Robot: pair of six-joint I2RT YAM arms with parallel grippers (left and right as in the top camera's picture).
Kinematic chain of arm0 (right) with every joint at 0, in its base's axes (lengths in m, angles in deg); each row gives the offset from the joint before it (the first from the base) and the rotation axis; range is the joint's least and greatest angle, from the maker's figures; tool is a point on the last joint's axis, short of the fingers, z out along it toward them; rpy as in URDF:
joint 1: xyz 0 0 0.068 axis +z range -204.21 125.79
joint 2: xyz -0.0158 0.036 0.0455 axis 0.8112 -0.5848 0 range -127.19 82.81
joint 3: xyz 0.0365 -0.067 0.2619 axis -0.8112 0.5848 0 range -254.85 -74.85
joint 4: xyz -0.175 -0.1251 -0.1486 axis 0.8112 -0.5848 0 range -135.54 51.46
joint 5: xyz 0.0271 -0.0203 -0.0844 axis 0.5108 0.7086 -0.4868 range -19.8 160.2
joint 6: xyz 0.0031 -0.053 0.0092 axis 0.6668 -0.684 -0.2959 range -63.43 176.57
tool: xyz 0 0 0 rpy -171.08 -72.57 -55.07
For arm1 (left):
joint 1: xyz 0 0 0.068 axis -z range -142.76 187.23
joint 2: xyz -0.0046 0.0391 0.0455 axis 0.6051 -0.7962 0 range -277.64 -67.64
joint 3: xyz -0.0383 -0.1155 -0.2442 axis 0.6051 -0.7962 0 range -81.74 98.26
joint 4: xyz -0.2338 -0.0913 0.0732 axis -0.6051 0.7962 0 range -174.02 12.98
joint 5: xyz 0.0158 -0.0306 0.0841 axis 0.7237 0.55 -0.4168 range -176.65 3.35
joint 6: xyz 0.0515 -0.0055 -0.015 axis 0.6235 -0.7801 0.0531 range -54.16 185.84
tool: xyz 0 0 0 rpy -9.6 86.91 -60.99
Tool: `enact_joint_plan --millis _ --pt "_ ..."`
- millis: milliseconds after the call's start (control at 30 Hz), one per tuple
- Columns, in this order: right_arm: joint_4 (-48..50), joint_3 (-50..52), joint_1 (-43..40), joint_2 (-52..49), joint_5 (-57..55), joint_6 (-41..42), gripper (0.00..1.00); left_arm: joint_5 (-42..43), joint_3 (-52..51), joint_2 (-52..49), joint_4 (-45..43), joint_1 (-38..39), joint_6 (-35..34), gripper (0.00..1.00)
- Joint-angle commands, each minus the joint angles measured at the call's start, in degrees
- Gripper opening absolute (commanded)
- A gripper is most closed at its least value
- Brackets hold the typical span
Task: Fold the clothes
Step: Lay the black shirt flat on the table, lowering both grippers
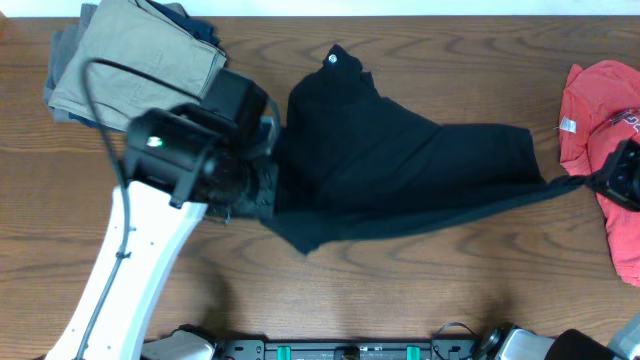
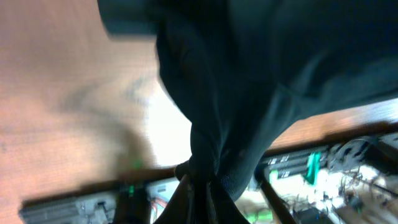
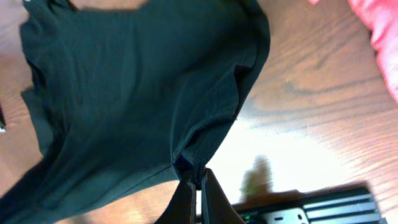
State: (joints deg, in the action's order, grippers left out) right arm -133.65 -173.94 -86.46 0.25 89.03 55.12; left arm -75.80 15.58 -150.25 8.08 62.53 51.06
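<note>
Two ends of the clothes (image 1: 390, 165) are pinched: left gripper (image 2: 198, 183) closed on one, right gripper (image 3: 196, 179) closed on the other. Cloth stretched between them across the table (image 1: 420, 300) centre.

Robot test bench, laboratory setting. A wood-grain table (image 1: 400, 290) carries a white robot arm (image 1: 115, 270) with an exposed black cable (image 1: 95, 120). A black mounting rail (image 1: 340, 351) with green fittings runs along the near edge. Sample clothing lies about: black garment (image 1: 400, 160) at centre, grey folded clothes far left, red T-shirt (image 1: 600, 110) right.
</note>
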Motion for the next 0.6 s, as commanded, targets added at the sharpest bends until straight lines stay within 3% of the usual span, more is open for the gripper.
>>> enact_joint_plan --millis 0,333,567 --pt "0.7 4.2 -0.5 3.1 -0.7 0.7 0.01 0.5 -6.3 2.6 -0.1 0.6 -3.5 0.06" --pt "5.9 18.3 -0.5 11.7 -1.6 1.8 0.01 0.6 -16.9 9.7 -1.4 0.6 -6.0 0.06" --pt "8.9 22.1 -0.5 14.2 -9.6 9.8 0.01 4.6 -22.0 14.0 -3.7 3.7 -8.1 0.06"
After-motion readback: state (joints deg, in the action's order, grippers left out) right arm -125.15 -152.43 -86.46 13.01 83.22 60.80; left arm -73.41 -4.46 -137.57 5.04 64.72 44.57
